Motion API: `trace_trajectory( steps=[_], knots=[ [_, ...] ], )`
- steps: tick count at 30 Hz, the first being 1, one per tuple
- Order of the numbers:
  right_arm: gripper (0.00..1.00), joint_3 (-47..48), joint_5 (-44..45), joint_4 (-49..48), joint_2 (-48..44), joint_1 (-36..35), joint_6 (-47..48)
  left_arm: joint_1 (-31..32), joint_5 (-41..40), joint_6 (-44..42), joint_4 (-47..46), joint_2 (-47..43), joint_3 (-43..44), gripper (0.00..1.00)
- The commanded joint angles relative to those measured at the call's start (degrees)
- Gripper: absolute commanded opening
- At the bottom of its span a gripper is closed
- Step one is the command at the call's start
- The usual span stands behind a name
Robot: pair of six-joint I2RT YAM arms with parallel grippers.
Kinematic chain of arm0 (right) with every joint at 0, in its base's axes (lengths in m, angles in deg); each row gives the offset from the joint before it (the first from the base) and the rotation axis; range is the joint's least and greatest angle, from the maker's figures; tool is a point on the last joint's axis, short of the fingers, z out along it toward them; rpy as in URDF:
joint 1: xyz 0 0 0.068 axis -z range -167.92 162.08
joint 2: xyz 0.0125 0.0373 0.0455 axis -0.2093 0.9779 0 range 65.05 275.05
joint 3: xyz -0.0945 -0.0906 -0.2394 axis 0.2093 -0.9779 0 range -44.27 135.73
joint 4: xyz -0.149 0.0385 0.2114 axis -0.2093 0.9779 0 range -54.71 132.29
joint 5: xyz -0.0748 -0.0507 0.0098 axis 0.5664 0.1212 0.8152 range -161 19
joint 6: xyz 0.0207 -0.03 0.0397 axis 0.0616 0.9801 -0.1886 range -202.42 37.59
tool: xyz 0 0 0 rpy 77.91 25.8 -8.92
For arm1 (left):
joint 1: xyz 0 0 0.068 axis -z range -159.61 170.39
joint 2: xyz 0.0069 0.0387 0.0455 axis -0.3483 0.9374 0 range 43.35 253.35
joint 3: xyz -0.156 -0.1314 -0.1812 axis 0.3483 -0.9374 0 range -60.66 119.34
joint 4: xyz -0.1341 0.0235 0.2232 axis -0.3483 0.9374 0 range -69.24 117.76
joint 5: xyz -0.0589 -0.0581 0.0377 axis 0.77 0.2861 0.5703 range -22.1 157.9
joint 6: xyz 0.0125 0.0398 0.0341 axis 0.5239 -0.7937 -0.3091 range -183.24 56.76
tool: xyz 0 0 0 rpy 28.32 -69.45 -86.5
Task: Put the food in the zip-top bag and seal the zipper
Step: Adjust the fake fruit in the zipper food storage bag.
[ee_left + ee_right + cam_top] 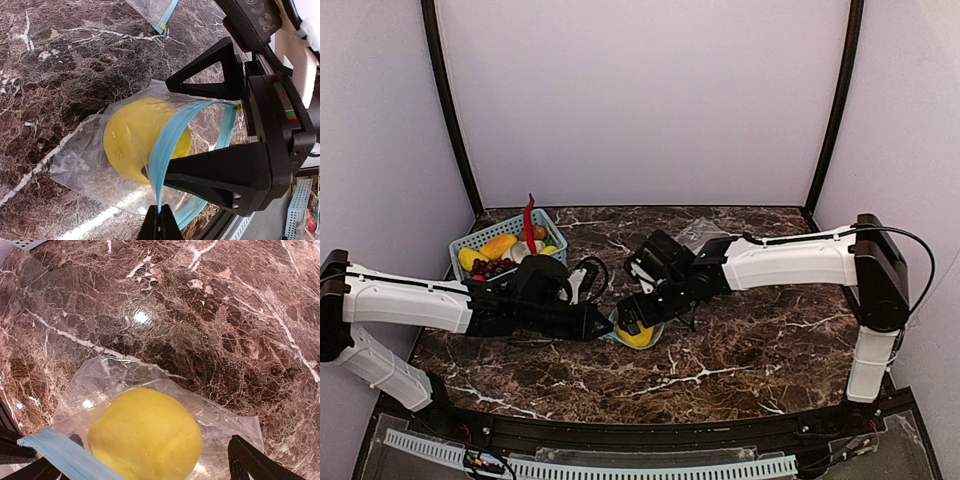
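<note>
Left claw (160, 222) pinching teal zipper (167, 142) tight, right claw (156, 127) standing wide open at zip-top bag (75, 160) mouth, lemon (145, 435) lying inside bag mid-counter (750, 340), top view showing basket (460, 245) sitting at far-left corner.

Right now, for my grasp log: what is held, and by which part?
Left gripper pinches the zip-top bag by its zipper; right gripper is open, holding nothing.

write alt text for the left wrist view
A yellow lemon lies inside a clear zip-top bag on a dark marble table. The left gripper pinches the teal zipper at the bottom edge, while the right gripper stands wide open at the bag's mouth.
</note>
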Motion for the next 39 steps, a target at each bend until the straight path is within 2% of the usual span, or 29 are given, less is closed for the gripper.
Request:
trace_trajectory(
  steps=[1, 10, 23, 28, 33, 39],
  knots=[
    [0.98, 2.45, 3.93, 0.82, 2.52, -0.73, -0.83, -0.26, -0.05, 0.14, -0.84, -0.43, 1.2, 0.01],
    [0.99, 2.97, 11.97, 7.25, 4.34, -0.42, -4.36, -0.26, -2.63, -0.54, 2.11, -2.59, 1.64, 0.01],
    [0.98, -0.33, 13.65, 9.9, 1.82, 2.11, -5.98, -0.2, -9.18, -2.01, 12.18, -5.56, 3.27, 0.01],
    [0.99, -0.16, 12.51, 9.73, 1.05, 2.25, -5.23, -0.26, -8.65, -2.13, 10.9, -4.79, 3.11, 0.01],
    [0.99, 0.37, 7.53, 6.98, -1.01, 1.69, -2.47, -0.26, -4.13, -1.87, 8.31, -1.93, 3.76, 0.01],
    [0.99, -0.12, 3.35, 4.81, -5.67, 1.02, -0.93, -0.23, -3.43, -2.15, 8.06, 0.69, 5.18, 0.01]
  ],
)
